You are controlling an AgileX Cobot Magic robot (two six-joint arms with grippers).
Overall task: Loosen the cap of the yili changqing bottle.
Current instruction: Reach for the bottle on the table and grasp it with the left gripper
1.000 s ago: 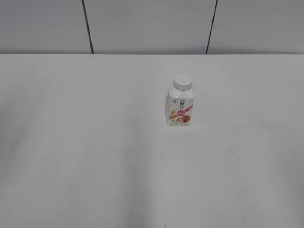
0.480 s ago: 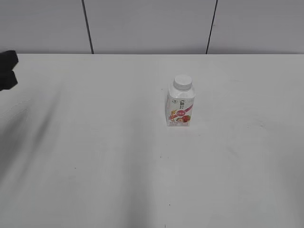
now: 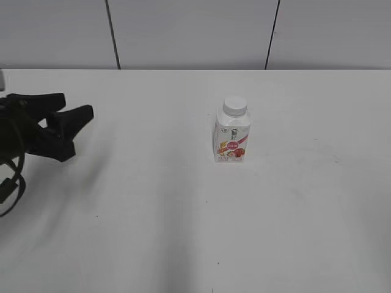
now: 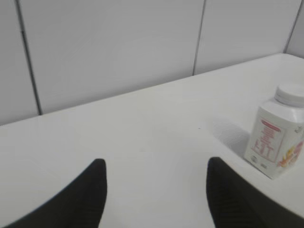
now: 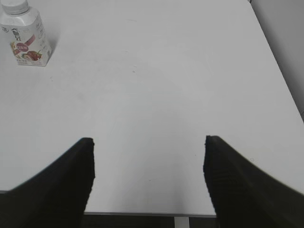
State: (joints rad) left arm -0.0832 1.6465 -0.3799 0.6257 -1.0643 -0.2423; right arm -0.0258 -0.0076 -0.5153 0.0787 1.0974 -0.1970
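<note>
White table, bare foreground; left pincer at the left edge of the exterior frame, jaws parted and empty, well apart from the bottle. Right pincer, seen only in its wrist view, spread wide over the table's near edge, holding nothing. Farther back, right of centre: yili changqing bottle, upright, cap on.

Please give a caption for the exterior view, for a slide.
Left gripper open at the table's left edge, far from the upright capped bottle.
</note>
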